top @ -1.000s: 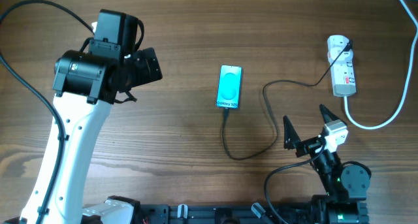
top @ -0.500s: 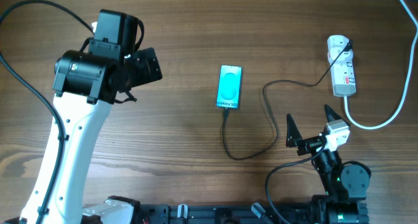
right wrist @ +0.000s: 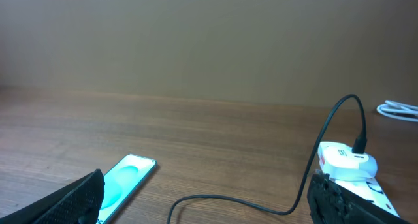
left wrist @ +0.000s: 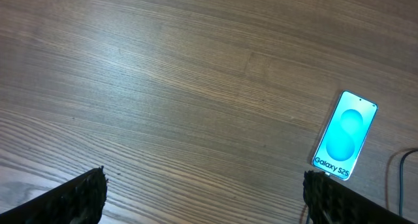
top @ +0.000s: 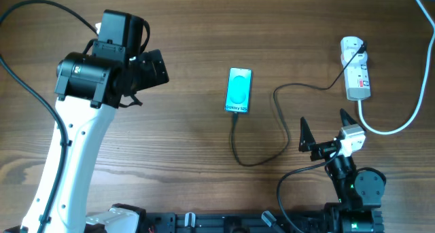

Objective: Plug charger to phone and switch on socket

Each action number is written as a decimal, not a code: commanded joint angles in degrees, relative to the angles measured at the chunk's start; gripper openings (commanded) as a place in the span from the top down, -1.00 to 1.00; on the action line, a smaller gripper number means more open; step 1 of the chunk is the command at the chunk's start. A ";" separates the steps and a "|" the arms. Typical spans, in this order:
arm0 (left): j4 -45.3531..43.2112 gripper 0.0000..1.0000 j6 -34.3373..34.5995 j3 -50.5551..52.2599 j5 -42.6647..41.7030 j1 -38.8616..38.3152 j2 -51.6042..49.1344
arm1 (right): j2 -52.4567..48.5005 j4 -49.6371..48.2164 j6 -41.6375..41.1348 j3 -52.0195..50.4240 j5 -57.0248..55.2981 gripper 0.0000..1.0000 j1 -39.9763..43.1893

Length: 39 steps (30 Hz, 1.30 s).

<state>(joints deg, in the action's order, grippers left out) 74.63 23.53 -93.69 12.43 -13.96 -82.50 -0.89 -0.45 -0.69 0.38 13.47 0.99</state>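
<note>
The phone lies flat mid-table, its cyan screen lit; it also shows in the left wrist view and the right wrist view. The charger cable runs from the black plug in the socket, loops forward and reaches the phone's lower edge; I cannot tell whether its tip is seated. My right gripper is open and empty, near the front, between the cable loop and the socket. My left gripper is open and empty, raised left of the phone.
A thick white cord curves from the socket to the right edge and the far right corner. The cable crosses the wood beyond my right fingers. The arm bases stand along the front edge.
My right gripper has drawn slightly right. The left arm, phone, cable and socket have not moved.
</note>
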 commanded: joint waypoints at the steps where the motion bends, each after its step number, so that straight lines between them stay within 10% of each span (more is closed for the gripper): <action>1: -0.02 -1.00 0.96 0.00 0.92 -0.02 -0.17 | 0.70 -0.15 0.50 -0.02 0.15 -0.99 -0.28; 39: -3.65 -1.00 0.96 3.43 -0.61 -0.07 4.87 | 0.68 -0.50 0.55 -0.02 0.57 -0.99 -0.28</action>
<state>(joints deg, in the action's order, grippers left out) 74.06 23.53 -93.34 12.16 -13.96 -82.02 -0.89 -0.49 -0.69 0.38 13.47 0.99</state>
